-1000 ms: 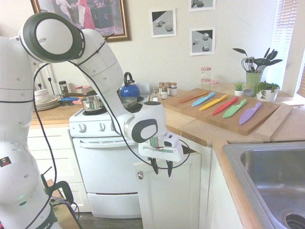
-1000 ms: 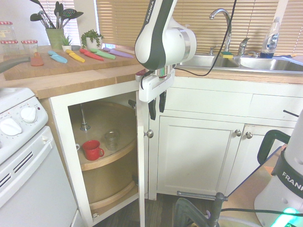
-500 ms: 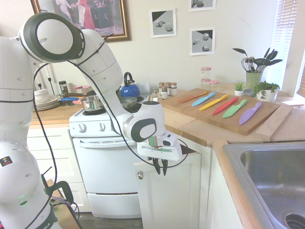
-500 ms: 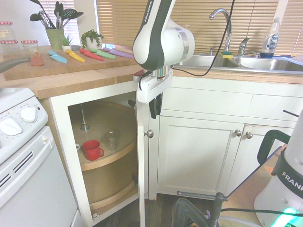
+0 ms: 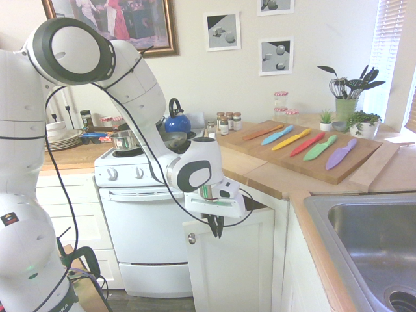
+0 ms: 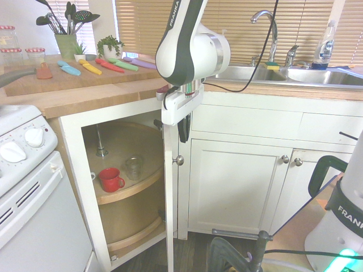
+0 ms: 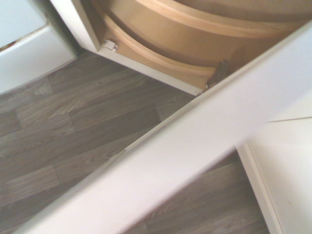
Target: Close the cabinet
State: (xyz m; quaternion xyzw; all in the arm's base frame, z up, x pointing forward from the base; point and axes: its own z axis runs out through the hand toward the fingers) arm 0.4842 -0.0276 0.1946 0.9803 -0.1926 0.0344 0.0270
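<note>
In front of the door, gripper (image 5: pixel 216 235): its two dark fingers are clenched together and point downward; between them I see no thing held. They are by the outer face of the door, near its upper part. If they touch the door, I cannot tell.
Cabinet door (image 5: pixel 234 263): white, tall and narrow, with a recessed panel. It stands wide open, and in the second exterior view it is seen almost from its edge.
Knob (image 5: pixel 191 238): small, round and silver, on the outer face, near the free edge of the door and lower than the fingers.
Cabinet (image 6: pixel 106 190): white, in the corner under the wooden counter (image 6: pixel 51 102), between the stove (image 5: pixel 146 227) and the cabinets under the sink (image 5: pixel 370 237). Its front is open and the inside can be seen.
Upper shelf (image 6: pixel 136 184): rounded, of light wood, and it carries a red mug (image 6: pixel 111 179) with a clear glass (image 6: pixel 134 168) just beside.
Lower shelf (image 6: pixel 136 235): also rounded, under the first one.
Cutting board (image 5: pixel 305 153): on the counter, with six colourful knives (image 5: pixel 317 147) lying in a row.
Blue kettle (image 5: pixel 177 121): at the back of the stove.
Wall (image 5: pixel 195 78): pale, with framed and unframed pictures.
</note>
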